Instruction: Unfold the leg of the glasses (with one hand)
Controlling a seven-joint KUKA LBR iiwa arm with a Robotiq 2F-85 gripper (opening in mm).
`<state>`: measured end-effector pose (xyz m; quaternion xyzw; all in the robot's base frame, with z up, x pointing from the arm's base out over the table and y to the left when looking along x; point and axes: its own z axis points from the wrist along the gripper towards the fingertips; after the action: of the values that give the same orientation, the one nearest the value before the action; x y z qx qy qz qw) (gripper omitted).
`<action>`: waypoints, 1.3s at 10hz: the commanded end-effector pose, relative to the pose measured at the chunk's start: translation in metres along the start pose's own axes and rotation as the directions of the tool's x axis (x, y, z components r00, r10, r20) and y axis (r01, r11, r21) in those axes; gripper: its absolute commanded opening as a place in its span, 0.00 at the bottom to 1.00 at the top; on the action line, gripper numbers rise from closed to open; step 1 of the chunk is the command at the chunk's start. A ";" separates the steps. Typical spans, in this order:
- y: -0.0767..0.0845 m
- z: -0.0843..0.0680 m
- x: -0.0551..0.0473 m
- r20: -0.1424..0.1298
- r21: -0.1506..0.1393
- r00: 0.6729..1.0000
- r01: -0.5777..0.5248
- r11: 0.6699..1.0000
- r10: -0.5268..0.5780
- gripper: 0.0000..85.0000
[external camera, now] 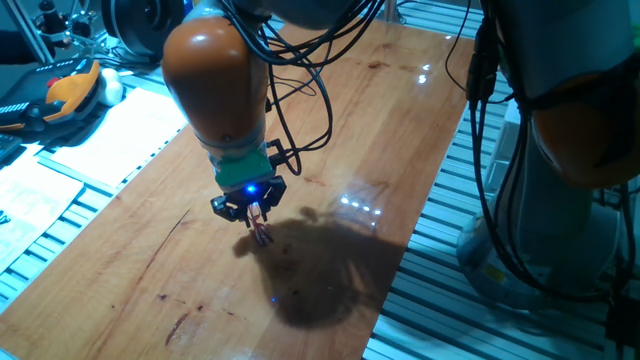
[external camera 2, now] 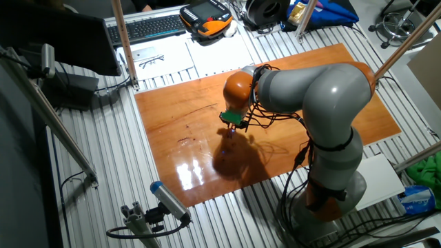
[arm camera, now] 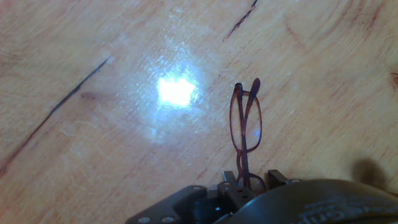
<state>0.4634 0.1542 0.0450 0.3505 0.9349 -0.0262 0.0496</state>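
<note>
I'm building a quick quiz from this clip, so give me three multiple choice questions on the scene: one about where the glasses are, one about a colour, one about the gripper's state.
1. Where are the glasses?
A. Flat on the keyboard
B. Lying between the gripper's fingers on the wooden table
C. On the white paper sheets

2. What colour is the light on the gripper?
A. Blue
B. Red
C. Green

3. What is the gripper doing?
A. Open, far from the glasses
B. Shut on nothing
C. Part open around the glasses

Answers:
1 B: the hand view shows the frame running from the fingers out over the wood.
2 A: one fixed view shows a blue glow under the teal ring.
3 C: the fingers stand part open around the frame's near end.
</note>
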 end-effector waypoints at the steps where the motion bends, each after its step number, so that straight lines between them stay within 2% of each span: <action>1: 0.000 0.000 0.000 0.000 0.000 1.000 0.001 1.000 -0.001 0.20; 9: 0.000 0.000 0.001 0.003 -0.010 1.000 0.009 1.000 -0.009 0.20; 10: 0.000 0.001 0.001 -0.001 -0.015 1.000 0.013 1.000 -0.013 0.00; 13: 0.000 0.001 0.001 -0.002 -0.023 1.000 0.011 1.000 -0.011 0.00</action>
<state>0.4627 0.1544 0.0441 0.3453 0.9369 -0.0149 0.0523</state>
